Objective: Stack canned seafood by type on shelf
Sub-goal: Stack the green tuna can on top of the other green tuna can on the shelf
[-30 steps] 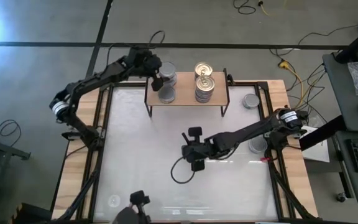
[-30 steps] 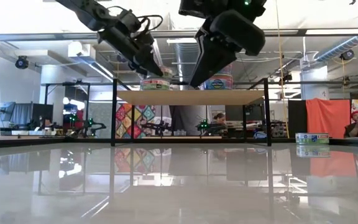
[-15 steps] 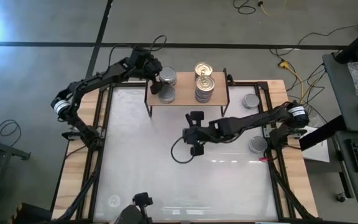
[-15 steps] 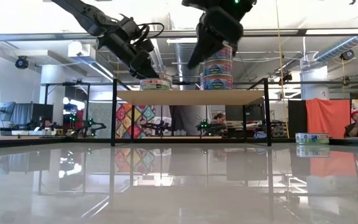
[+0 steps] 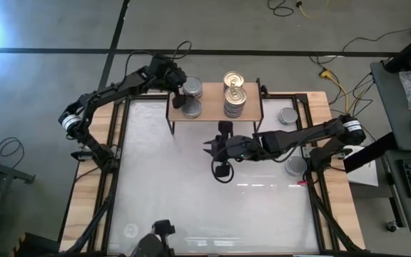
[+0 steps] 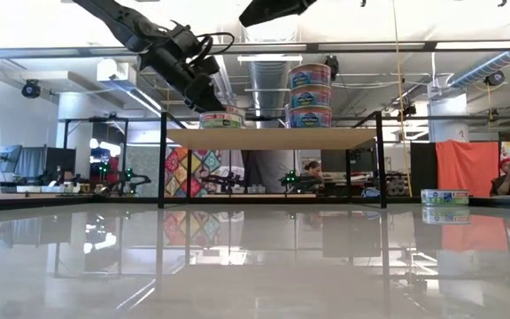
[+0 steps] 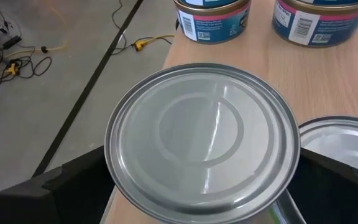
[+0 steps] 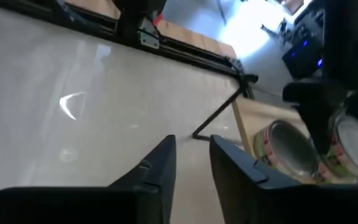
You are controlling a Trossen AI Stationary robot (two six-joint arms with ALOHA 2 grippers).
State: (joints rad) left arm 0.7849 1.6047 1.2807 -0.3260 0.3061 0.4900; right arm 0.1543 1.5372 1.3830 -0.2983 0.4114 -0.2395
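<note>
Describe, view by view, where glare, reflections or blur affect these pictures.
High view: a bright flare washes out the upper left corner. Low view: the glossy table mirrors the shelf and the room. Left wrist view: a light streak crosses the silver tin. Right wrist view: soft throughout, with the right pincer dark.

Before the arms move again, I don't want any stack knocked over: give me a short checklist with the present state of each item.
1. Left gripper open around the silver-topped tin: ok.
2. That tin set squarely on its stack: cannot tell.
3. Right gripper empty, off the shelf: ok.
4. Gold-topped stack upright on the shelf: ok.
5. Two silver-topped tins by the table's right edge not yet shelved: not ok.
</note>
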